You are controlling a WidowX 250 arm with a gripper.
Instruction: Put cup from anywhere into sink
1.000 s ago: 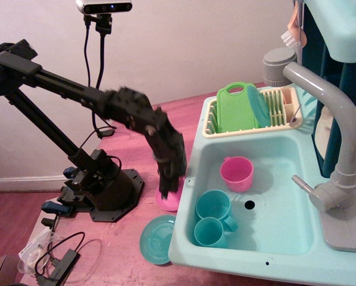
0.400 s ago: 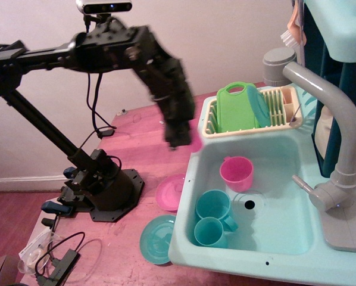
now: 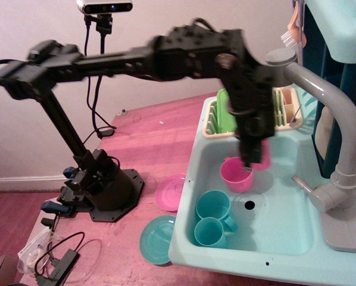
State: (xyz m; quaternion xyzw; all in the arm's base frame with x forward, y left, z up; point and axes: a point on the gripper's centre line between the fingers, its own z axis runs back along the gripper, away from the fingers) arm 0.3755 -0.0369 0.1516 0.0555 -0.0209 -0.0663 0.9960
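Note:
My gripper (image 3: pixel 253 156) hangs over the back middle of the mint-turquoise sink (image 3: pixel 282 229), blurred by motion. It is shut on a small bright pink cup (image 3: pixel 263 157), of which only part shows beside the fingers. The held cup is just above and to the right of its twin pink cup (image 3: pixel 234 177), which stands upright in the basin. I cannot tell if the two cups touch. The black drain hole (image 3: pixel 249 205) lies below them.
Two teal cups (image 3: pixel 212 206) (image 3: pixel 208 232) sit in the sink's front left. A pink saucer (image 3: pixel 169 192) and a teal saucer (image 3: pixel 155 239) lie on the table left of the sink. The cream dish rack (image 3: pixel 281 113) and grey faucet (image 3: pixel 340 128) stand behind and right.
The arm lifted the pink cup off the pink saucer, swung up and right across the sink rim, and now holds it low over the basin next to the other pink cup.

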